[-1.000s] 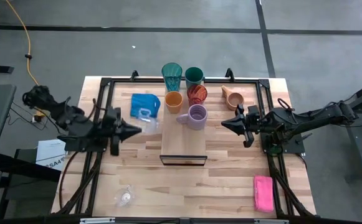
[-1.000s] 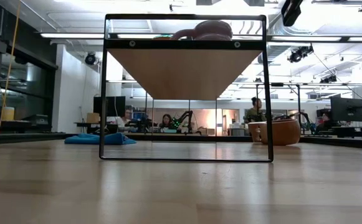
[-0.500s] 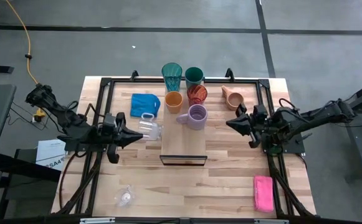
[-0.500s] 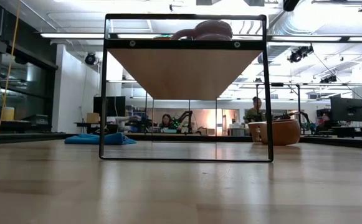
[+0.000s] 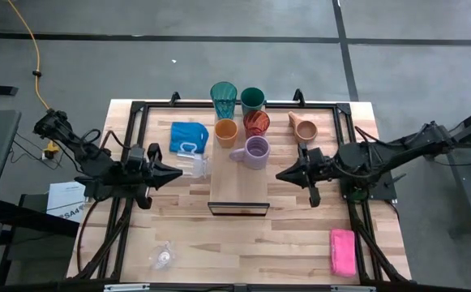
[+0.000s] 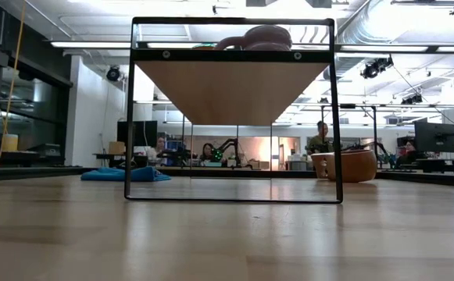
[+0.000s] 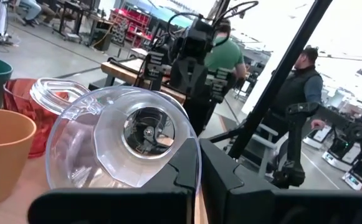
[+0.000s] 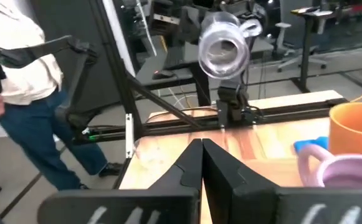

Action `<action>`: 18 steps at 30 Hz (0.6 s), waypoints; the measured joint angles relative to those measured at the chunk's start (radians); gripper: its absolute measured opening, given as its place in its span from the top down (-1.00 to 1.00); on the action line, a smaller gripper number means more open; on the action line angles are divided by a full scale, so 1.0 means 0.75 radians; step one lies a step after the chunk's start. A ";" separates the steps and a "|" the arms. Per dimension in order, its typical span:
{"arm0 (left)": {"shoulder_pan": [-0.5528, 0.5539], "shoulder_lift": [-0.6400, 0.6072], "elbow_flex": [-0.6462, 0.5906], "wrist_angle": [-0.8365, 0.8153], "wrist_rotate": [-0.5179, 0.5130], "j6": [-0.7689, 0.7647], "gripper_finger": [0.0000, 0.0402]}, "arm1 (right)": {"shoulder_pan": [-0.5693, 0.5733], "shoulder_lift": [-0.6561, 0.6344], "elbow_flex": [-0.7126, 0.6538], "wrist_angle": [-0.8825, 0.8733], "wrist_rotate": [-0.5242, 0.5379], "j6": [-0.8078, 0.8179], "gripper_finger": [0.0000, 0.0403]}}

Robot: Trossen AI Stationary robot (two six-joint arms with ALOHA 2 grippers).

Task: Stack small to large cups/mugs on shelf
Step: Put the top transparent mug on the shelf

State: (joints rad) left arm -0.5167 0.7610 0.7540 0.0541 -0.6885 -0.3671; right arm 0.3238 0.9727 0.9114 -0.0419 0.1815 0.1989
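My left gripper (image 5: pixel 178 172) is shut on a clear glass (image 5: pixel 194 166), held left of the shelf (image 5: pixel 239 191); the glass also shows in the left wrist view (image 7: pixel 124 143) and the right wrist view (image 8: pixel 224 46). The lavender mug (image 5: pixel 256 152) stands on the middle of the shelf. The orange cup (image 5: pixel 225 131), red cup (image 5: pixel 256 122), teal tumbler (image 5: pixel 223 99) and dark green cup (image 5: pixel 252 99) stand behind it. The tan mug (image 5: pixel 303 127) stands upright. A second clear glass (image 5: pixel 162 257) lies near left. My right gripper (image 5: pixel 278 175) is shut and empty at the shelf's right edge. My left gripper holds the clear glass by its rim wall (image 7: pixel 192 146), which runs in between the two fingers, one finger seemingly inside and one outside. The fingers come level from the table's left. The glass lies on its side, base toward the right, lifted clear of the table.
A blue cloth (image 5: pixel 188 135) lies far left of the shelf. A pink sponge (image 5: pixel 342 251) lies near right. The black table frame (image 5: pixel 138 109) runs round the edges. People and other robot stands show in the room beyond (image 7: pixel 305 68).
My right gripper, still shut, has gone toward the table's left and a little toward the near edge, up to the shelf's right side. My left gripper has kept its hold on the glass and stayed at nearly the same place.
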 joint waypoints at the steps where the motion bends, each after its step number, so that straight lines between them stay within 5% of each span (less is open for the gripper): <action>1: 0.000 0.004 0.000 0.000 0.005 -0.001 1.00 | 0.000 0.007 0.012 -0.002 -0.007 -0.007 1.00; 18: -0.001 0.012 0.000 0.000 0.034 -0.040 1.00 | 0.000 0.011 0.023 0.025 -0.022 -0.026 1.00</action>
State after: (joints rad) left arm -0.5175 0.7696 0.7540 0.0540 -0.6628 -0.3970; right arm 0.3237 0.9806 0.9283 -0.0231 0.1654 0.1793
